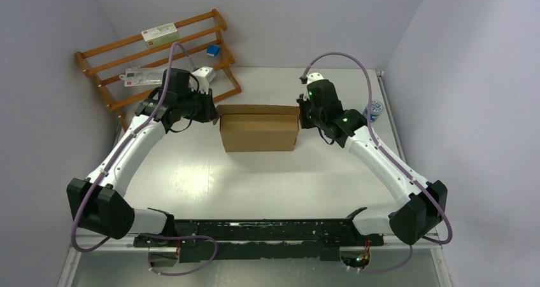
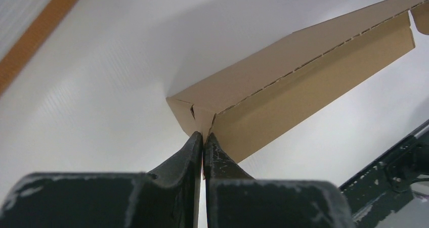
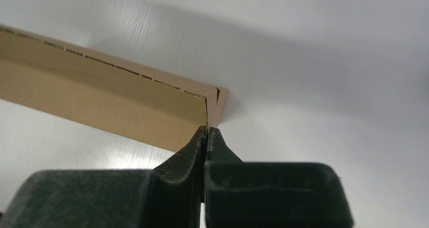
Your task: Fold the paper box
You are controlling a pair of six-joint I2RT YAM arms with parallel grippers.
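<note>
Both ends of the paper box [image 1: 259,129] are held; it is a shallow rectangular shell of plain brown corrugated cardboard, sitting mid-table on the smooth white table [image 1: 255,179]. The left gripper [image 2: 203,137] is at the box's 9 o'clock end, its scuffed matte-black fingers pressed together on a thin corner flap. The right gripper [image 3: 207,132] is at the 3 o'clock end, fingers closed and apparently nipping the corner edge, though the contact is partly hidden. Fluted cut edges run along the top fold. A slatted wooden rack [image 1: 114,44] stands at 11 o'clock.
</note>
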